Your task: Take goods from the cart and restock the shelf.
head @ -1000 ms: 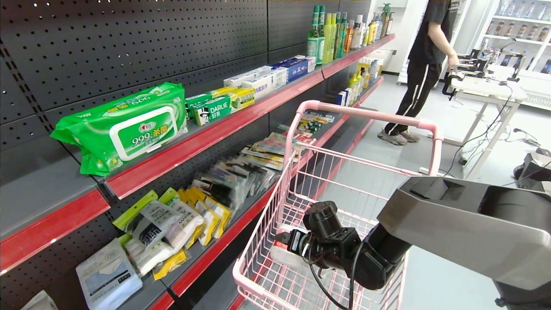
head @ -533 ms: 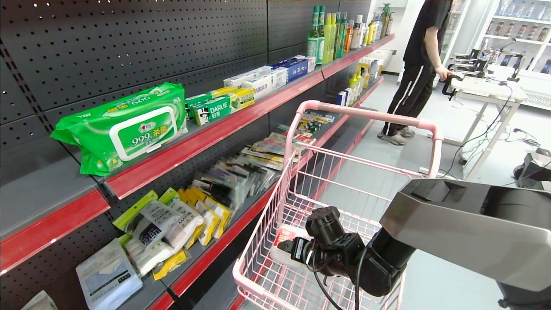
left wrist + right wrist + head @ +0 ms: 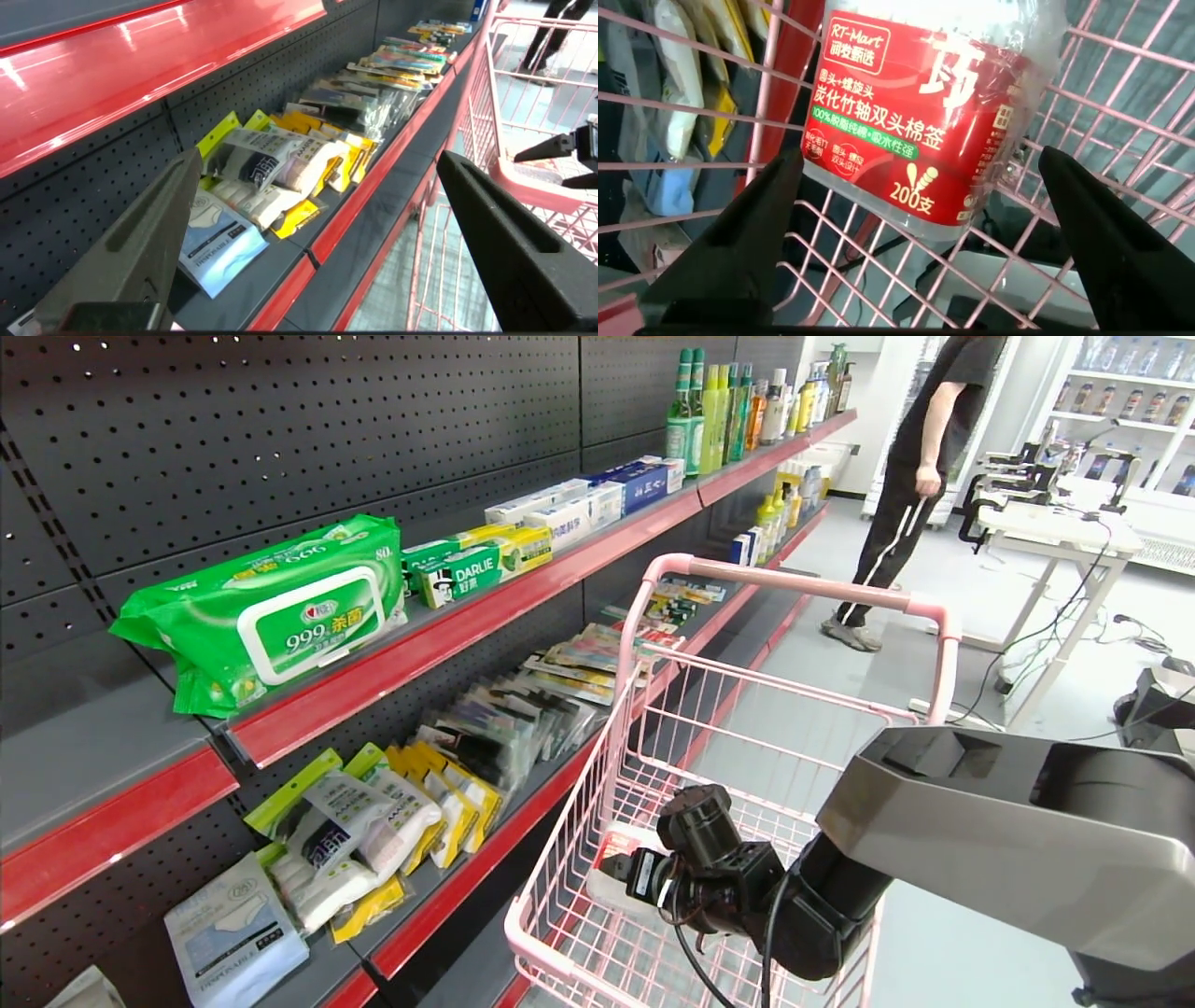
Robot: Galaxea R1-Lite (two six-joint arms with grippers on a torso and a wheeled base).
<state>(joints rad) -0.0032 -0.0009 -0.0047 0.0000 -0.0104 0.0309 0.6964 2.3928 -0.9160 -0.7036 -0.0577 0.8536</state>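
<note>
Your right gripper [image 3: 920, 161] sits low in the pink cart [image 3: 803, 586], fingers spread wide either side of the red-labelled tub [image 3: 915, 93] lying on its wire floor. Your left gripper [image 3: 318, 173] gapes too, beside the lower shelf [image 3: 360, 210] of packets [image 3: 271, 173]

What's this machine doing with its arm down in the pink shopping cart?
It is restocking a store shelf from the cart. The right gripper is down inside the pink cart, open, with a finger on either side of a clear tub with a red label, not yet closed on it. The left gripper hangs open beside the lower shelf of packets.
</note>
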